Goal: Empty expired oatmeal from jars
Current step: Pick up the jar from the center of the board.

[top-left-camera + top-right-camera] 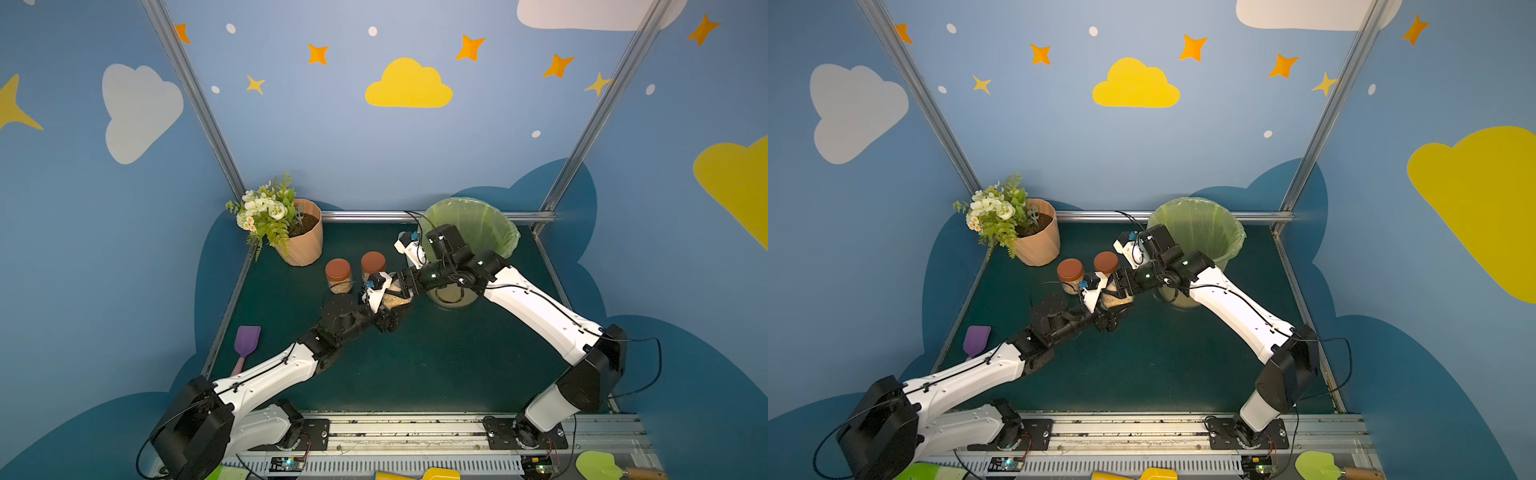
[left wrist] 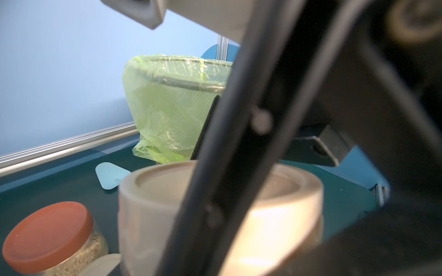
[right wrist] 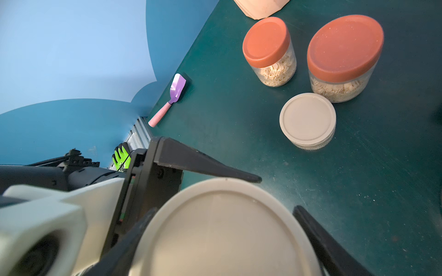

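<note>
Dark green desk (image 1: 415,365): a mesh bin with pale green plastic liner (image 1: 478,220) stands at the back right corner, and a ribbed peach flowerpot (image 1: 305,245) at the back left corner. Two clear cylindrical jars with rust-red lids (image 1: 338,276) (image 1: 372,266), part-filled with pale flaky oatmeal (image 3: 277,71), stand upright side by side between them. A clear jar with beige screw lid (image 1: 397,297) is near the desk's centre, its body clenched by the left gripper (image 1: 390,309) and its lid clamped by the right gripper (image 3: 222,215); a loose beige round lid (image 3: 307,120) lies flat beside the red-lidded pair.

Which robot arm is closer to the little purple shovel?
Left. The left arm stretches out right beside the purple shovel, with its forearm passing next to the handle. The right arm is over on the other side, next to the green-lined bin.
</note>
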You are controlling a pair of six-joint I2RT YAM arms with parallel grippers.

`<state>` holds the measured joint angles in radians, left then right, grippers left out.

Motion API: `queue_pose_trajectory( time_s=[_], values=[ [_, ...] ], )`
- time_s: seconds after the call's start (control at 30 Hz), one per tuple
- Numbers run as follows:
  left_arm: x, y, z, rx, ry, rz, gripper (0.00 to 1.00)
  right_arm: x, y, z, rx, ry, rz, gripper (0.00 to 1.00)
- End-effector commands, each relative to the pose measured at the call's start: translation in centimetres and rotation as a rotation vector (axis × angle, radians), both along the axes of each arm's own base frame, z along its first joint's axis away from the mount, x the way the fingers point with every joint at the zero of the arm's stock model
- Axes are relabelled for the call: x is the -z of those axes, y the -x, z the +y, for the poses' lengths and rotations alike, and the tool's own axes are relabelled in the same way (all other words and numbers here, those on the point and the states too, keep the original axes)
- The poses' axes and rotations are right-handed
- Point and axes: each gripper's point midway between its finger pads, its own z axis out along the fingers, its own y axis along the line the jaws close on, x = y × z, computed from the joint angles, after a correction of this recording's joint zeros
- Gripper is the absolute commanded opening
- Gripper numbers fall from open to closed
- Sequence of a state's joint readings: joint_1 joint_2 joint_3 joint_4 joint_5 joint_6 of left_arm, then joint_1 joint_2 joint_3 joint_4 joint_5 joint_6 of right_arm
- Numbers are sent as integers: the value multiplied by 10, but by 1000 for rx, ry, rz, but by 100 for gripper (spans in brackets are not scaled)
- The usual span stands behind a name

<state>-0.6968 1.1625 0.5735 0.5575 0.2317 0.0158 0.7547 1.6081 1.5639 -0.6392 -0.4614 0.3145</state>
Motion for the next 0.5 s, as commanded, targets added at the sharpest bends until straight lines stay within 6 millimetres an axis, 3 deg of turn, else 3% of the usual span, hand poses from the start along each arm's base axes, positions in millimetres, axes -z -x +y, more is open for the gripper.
queue_pose_trajectory(
  time_s=[0.0,0.17,0.3,0.47],
  values=[
    [-9,-3,0,-9,2,-31,78,-29,4,2,-14,-79,-62,42],
    [-7,-4,-1,-7,-11,-23,75,-31,5,2,-15,-93,-59,42],
    [-4,-5,-1,-9,-26,-18,62,-34,5,2,-13,-100,-67,43],
    [-12,-6,4,-38,-30,-59,43,-34,8,2,-26,-109,-62,57]
  ],
)
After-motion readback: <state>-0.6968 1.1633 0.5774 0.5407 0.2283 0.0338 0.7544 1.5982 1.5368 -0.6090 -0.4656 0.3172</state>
